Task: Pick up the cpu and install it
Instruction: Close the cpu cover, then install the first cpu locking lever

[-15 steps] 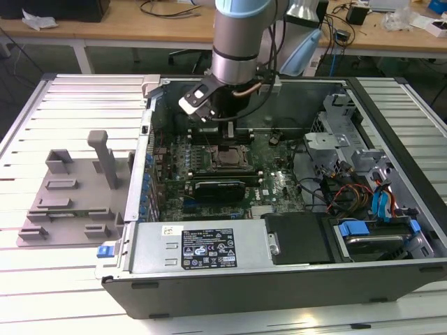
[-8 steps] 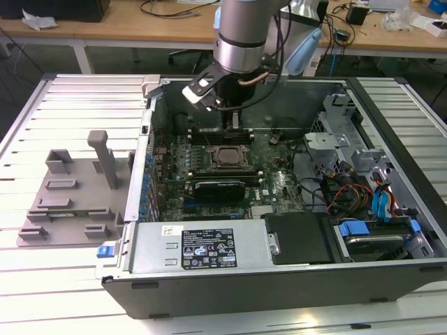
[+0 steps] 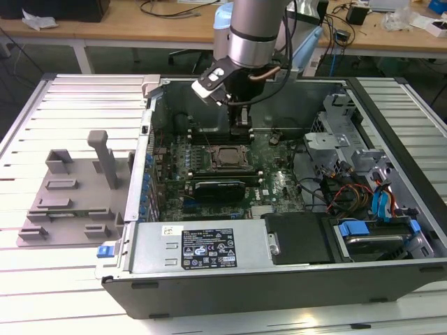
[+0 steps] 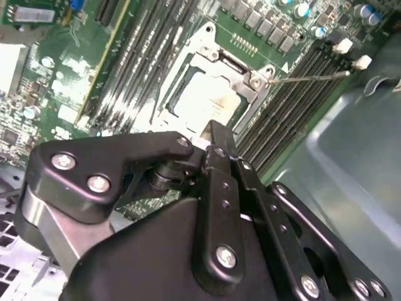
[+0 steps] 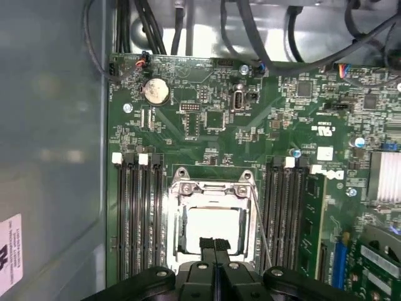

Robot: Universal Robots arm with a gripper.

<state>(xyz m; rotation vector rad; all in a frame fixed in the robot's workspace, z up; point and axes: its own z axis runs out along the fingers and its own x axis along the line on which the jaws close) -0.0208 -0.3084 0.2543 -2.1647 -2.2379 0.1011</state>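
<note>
The cpu (image 5: 210,224) lies flat inside the black socket frame (image 5: 175,216) on the green motherboard; its pale silvery top also shows in the second wrist view (image 4: 210,100) and the exterior view (image 3: 227,155). My gripper (image 5: 215,246) hangs just above the cpu's edge, its two black fingers pressed together with nothing between them. The exterior view places the gripper (image 3: 241,127) at the socket's far side, inside the open computer case. A thin wire lever (image 5: 260,232) stands loose beside the socket.
Memory slots (image 5: 135,219) flank the socket on both sides. A black card (image 3: 220,188) sits in front of it. Cables and drive bays (image 3: 370,202) fill the case at the exterior view's right. A grey plastic tray (image 3: 70,202) with raised blocks rests on the slatted table outside the case.
</note>
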